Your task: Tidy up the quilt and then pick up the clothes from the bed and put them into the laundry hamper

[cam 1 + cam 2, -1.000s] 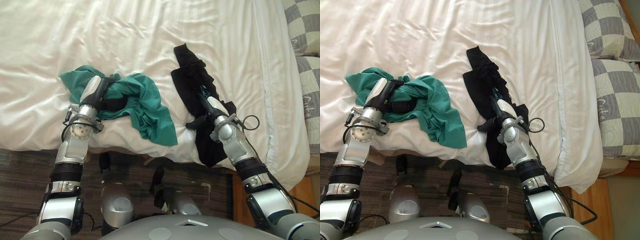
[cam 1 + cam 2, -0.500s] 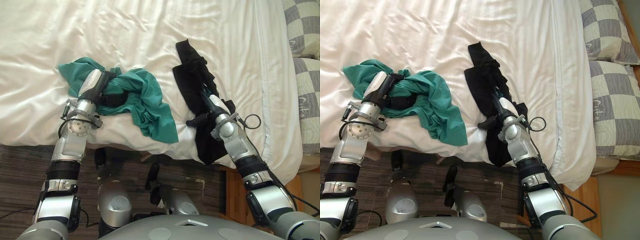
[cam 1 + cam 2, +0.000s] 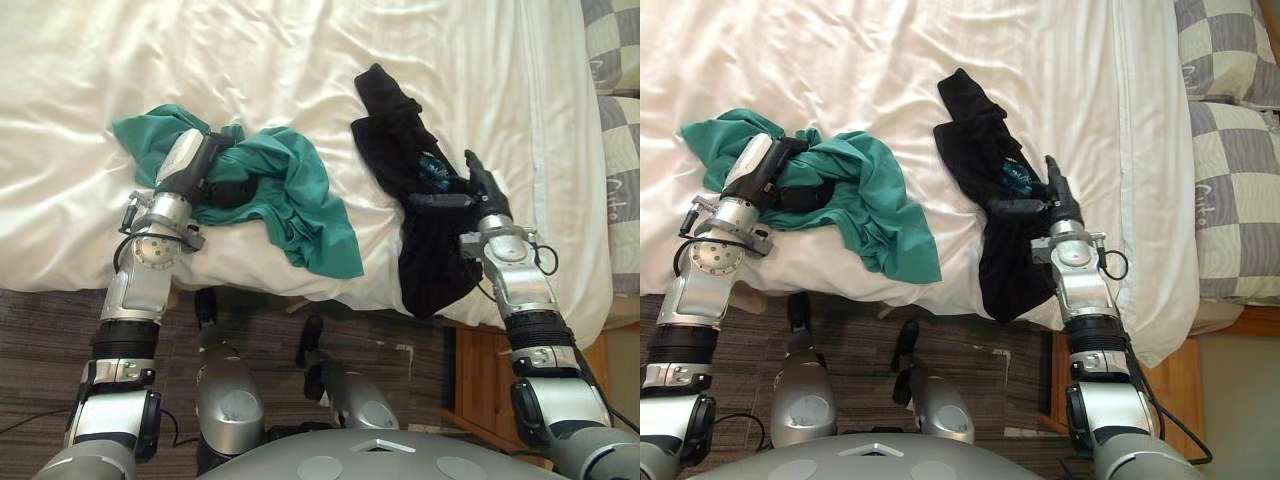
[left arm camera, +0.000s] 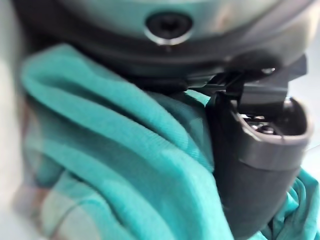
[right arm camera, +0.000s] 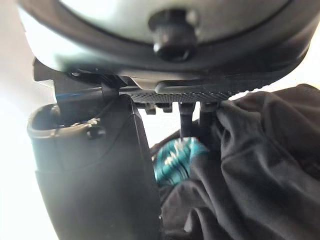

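Here, a white quilt (image 3: 300, 60) covers the bed and shows shallow creases across most of its surface; its near edge hangs over the side of the mattress above a dark striped floor (image 3: 40, 330). Two grey-and-cream chequered pillows (image 3: 1230, 190) lie at the right end of the bed, and a piece of orange-brown wooden furniture (image 3: 480, 370) stands on the floor just below that end. A green garment (image 3: 300, 200) lies crumpled on the quilt near the bed edge, one corner pointing toward that edge. The left hand (image 3: 200, 165) rests on it with the fingers curled into the bunched cloth; the left wrist view shows green folds pressed against the thumb. A black garment (image 3: 400, 150) lies well apart to the right, its lower part hanging over the bed edge. The right hand (image 3: 487, 195) sits at its right side, fingers straight and thumb spread out across the dark cloth, holding nothing.
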You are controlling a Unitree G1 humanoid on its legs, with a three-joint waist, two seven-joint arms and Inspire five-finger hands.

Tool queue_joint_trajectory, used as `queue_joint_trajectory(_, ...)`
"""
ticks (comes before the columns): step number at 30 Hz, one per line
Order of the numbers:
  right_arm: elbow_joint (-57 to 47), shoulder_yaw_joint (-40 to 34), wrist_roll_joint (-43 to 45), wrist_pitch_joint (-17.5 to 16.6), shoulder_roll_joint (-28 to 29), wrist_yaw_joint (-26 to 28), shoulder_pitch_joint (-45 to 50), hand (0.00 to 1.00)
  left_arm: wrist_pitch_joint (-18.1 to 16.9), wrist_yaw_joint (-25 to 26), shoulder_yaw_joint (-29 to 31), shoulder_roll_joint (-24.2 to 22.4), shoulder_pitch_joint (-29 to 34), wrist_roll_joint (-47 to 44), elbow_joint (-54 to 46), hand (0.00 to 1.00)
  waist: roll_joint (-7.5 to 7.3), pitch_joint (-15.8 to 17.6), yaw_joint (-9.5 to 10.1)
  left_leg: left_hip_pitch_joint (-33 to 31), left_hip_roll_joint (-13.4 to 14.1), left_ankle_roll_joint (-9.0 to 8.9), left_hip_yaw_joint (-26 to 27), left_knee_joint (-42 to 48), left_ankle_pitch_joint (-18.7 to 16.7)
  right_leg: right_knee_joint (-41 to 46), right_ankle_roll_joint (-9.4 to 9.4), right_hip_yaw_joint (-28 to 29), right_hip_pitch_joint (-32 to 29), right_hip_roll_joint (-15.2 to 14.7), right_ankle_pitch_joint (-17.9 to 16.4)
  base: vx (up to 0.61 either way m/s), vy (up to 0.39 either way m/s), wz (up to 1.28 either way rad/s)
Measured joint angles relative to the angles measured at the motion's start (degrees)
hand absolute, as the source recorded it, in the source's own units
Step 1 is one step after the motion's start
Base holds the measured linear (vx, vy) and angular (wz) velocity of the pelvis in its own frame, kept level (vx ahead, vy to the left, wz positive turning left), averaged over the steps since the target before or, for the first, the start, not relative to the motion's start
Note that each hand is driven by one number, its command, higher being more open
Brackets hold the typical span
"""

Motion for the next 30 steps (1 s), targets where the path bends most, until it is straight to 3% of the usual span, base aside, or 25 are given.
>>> queue_joint_trajectory(9,-2.48,-2.36,0.12,0.02,0.00,0.15,0.64,1.00,0.43,0.38,1.22,0.11,1.01,0.00,-0.43,0.00,0.28,0.18,-1.14,0.43,0.01,0.00,0.06,0.00,0.00,0.03,0.06,-0.01,0.38,0.00,0.40,-0.02,-0.051,0.00)
queue_joint_trajectory(18,-5.19,-3.33,0.13,1.41,-1.05,1.23,-0.51,1.00,0.41,0.48,1.21,0.47,0.51,-2.32,-0.52,0.00,1.91,1.32,-1.23,-0.39,-0.03,0.01,-0.01,0.01,0.01,0.04,0.05,-0.03,-0.48,-0.10,0.41,-0.03,-0.042,0.00)
queue_joint_trajectory(25,-4.22,-3.31,0.15,2.68,-3.00,1.21,-4.93,1.00,0.35,-0.34,0.83,0.45,-2.47,-4.95,-0.54,0.00,4.81,2.98,-1.05,-3.32,-0.26,0.28,-0.16,0.02,0.50,0.03,0.00,-0.52,-3.28,-0.57,1.11,-0.04,-0.027,0.01)
queue_joint_trajectory(30,2.55,-2.38,0.04,4.64,-3.64,1.43,-10.69,1.00,0.32,0.09,-0.14,0.48,-5.01,-7.62,-0.52,0.00,6.60,3.37,-1.10,-6.83,-0.98,0.26,-0.83,0.02,0.52,-0.08,-0.04,-0.75,-6.65,-1.25,2.55,-0.07,-0.012,0.02)
